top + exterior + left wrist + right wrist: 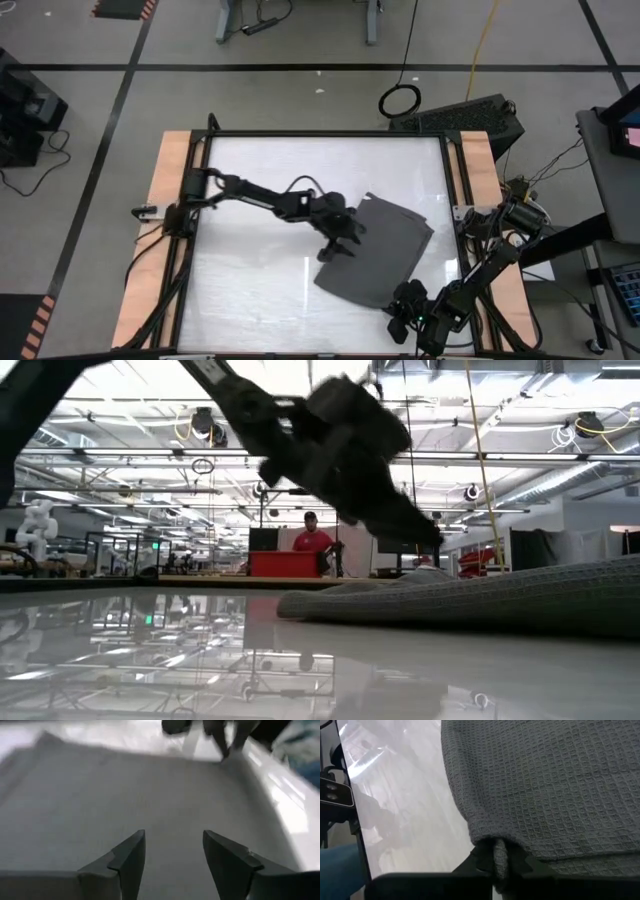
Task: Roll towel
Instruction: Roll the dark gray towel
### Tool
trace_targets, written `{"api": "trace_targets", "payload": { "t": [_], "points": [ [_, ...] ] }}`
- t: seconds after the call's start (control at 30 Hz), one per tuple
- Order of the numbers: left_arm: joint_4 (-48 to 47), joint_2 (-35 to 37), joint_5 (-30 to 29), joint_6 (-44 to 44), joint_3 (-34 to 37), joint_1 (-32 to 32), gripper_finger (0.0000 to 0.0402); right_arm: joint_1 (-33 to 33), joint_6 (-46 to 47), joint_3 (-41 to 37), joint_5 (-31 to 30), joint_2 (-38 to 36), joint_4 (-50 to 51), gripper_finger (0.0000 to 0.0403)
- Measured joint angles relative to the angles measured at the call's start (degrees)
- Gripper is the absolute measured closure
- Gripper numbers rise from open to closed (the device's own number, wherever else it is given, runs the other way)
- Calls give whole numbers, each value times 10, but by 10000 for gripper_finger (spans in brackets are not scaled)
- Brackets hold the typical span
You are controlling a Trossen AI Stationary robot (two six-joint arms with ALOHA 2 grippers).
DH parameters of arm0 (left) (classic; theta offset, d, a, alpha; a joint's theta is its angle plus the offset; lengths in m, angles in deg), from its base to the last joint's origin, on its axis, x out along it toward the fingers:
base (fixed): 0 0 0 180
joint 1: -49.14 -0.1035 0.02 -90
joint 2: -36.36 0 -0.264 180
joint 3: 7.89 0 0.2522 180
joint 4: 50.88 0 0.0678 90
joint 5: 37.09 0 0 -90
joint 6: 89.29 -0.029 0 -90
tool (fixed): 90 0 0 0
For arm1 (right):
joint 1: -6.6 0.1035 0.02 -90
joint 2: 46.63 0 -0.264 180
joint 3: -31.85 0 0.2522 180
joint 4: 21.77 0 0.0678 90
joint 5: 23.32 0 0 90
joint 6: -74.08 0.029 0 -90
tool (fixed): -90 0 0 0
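Two dark robot arms work over a white table (pixel 250 300) w/ wood side strips, seen from above. Left arm reaches from the table's left edge toward the centre; left gripper (pixel 340 240) hovers at the left edge of the towel (pixel 385 255), fingers (pixel 131 857) apart, nothing between them. Left wrist view shows grey cloth filling the space just past those spread fingers.

Towel is dark charcoal grey, lying mostly flat & skewed on the table's right-centre portion, one corner pointing toward the far side, another toward the near right. In the low view it shows as a low rumpled ridge (pixel 480 595) on the glossy table, w/ the left gripper (pixel 400 520) raised above it.

Right arm comes in from the table's right edge; right gripper (pixel 408 312) sits at the towel's near right edge. Right wrist view shows its fingers together, clamped on a pinched fold of waffle-weave cloth (pixel 545 785).

Background of low view: a person (pixel 313 538) in a red top stands well behind the table.
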Motion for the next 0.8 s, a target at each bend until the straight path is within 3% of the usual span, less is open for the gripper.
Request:
{"api": "trace_targets", "payload": {
  "t": [0.2, 0.47, 0.67, 0.8],
  "points": [
    [-134, -66, 17, -46, -61, -17, 199, 0, 1, 0, 0, 0, -5, 402],
    [-315, -63, 38, -41, -69, -44, 220, 4, -31, -1, -8, -15, -46, 402],
    [-364, -63, 60, 4, -69, -41, 267, -5, 38, -1, -1, -21, -97, 402],
    [-360, -64, 82, 50, -67, -31, 269, -10, 86, 0, 9, -21, -103, 402]
  ]
}}
